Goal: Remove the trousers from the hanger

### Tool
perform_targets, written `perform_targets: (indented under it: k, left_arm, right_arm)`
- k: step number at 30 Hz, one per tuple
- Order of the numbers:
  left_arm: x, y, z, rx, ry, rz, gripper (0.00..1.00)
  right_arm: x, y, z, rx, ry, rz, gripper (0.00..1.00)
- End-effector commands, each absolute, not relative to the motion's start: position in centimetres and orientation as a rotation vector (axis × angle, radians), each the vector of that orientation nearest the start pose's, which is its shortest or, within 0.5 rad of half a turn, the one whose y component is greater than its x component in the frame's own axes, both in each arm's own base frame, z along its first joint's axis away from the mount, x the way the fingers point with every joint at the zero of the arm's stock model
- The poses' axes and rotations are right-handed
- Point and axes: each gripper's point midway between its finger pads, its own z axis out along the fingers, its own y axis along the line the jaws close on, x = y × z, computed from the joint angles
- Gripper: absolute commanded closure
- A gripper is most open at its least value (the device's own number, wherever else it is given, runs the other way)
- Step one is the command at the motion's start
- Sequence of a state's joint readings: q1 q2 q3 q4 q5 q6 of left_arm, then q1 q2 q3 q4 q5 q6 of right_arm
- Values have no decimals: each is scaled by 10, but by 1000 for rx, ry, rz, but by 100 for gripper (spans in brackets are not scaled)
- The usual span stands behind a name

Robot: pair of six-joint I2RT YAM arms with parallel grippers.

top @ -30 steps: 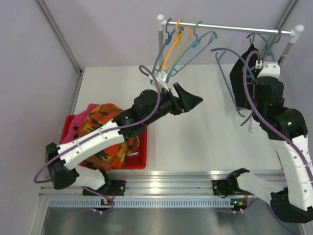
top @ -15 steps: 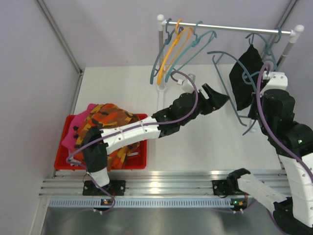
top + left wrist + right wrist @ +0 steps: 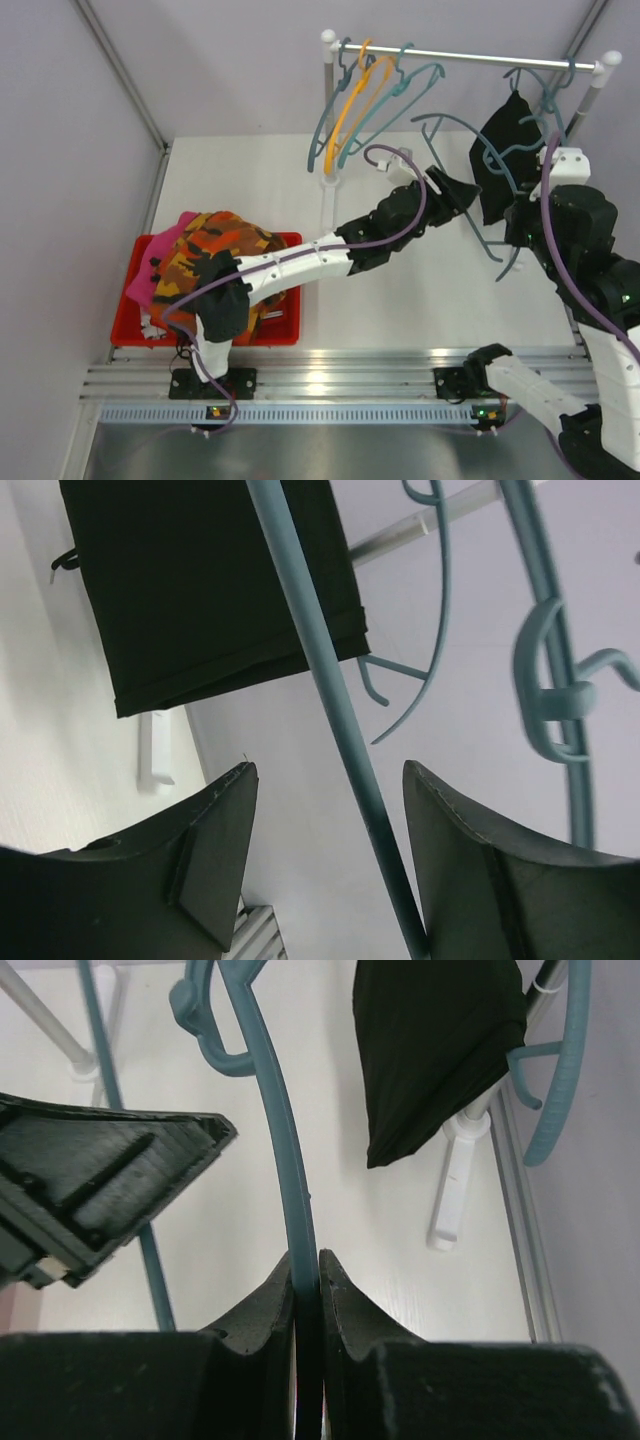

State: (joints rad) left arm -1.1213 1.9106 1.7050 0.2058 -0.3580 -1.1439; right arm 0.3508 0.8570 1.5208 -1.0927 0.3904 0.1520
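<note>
Right gripper: I am pinching it shut on a teal hanger wire. Left gripper: I am closing it, with a teal hanger bar running between its fingers. Black trousers are hanging at the right end of the rail, just beyond both grippers. Other trousers are lying piled in the red bin, far left.

I'm seeing plain black trousers just beyond the left tool, whose fingers are showing matte black. The hanger rising from the right tool is reading dusty teal. Well to the left of the left tool, orange camouflage trousers with black blotches are lying over magenta pink trousers in a red bin. Left of that tool, one orange hanger is glowing among teal hangers, and the surface is looking white.
</note>
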Motion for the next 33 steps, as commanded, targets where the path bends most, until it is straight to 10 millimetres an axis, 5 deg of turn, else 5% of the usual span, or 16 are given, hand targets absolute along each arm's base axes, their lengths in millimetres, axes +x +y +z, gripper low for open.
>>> perform_targets:
  k: [1, 9, 26, 33]
  left_arm:
    - [297, -544, 353, -388, 1745, -1452, 36]
    - [308, -559, 332, -349, 1802, -1470, 38]
    - [324, -577, 312, -319, 1838, -1506, 41]
    - [325, -576, 310, -275, 1864, -1493, 42]
  right_arm:
    - [204, 25, 413, 61, 1835, 86, 100]
    - [194, 54, 434, 35, 1770, 309, 100]
    - [196, 88, 436, 10, 1735, 531, 100]
    - [212, 72, 428, 92, 1744, 425, 100]
